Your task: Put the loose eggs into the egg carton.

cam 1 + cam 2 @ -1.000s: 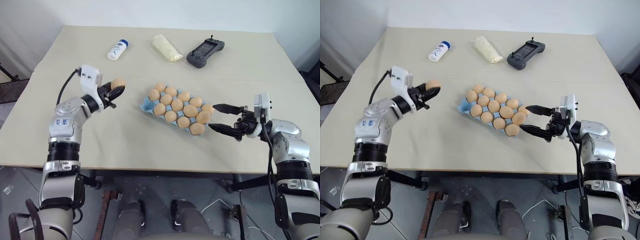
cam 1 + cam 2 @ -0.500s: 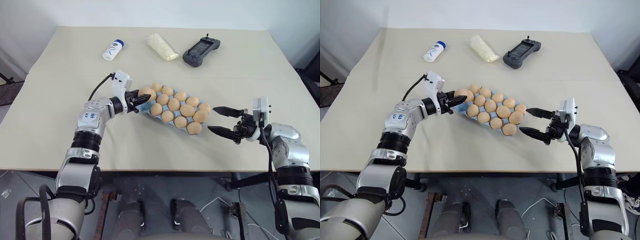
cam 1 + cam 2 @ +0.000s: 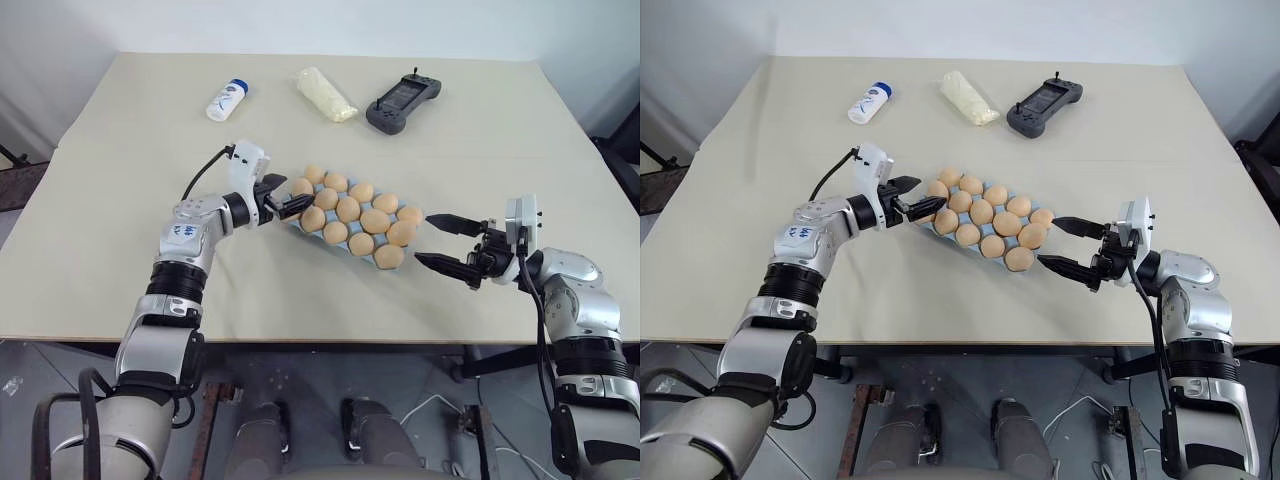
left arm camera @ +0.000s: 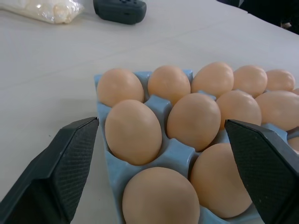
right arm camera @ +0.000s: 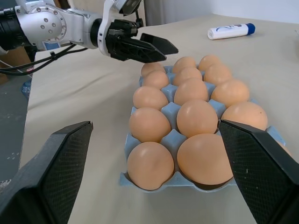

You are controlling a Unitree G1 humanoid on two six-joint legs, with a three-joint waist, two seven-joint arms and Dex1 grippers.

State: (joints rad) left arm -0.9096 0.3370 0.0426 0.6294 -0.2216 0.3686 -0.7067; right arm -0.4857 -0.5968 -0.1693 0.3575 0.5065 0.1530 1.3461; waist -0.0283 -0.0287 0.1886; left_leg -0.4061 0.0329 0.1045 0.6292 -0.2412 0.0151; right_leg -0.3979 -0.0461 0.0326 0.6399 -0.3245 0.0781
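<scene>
Egg carton (image 3: pixel 352 222) mid-surface looks full of eggs (image 3: pixel 349 209), left gripper (image 3: pixel 292 203) spread empty at its corner, right gripper (image 3: pixel 437 243) spread too; they're smooth, fragile, so pinch sides gently.

The left gripper (image 3: pixel 292 204), seen a second ago out over the bare counter (image 3: pixel 120 180) clamped on an egg, has been brought across to the near-left corner of the egg carton (image 3: pixel 292 212). Its jaws have been spread apart, and the egg (image 3: pixel 302 187) has been set into the corner cup.
</scene>
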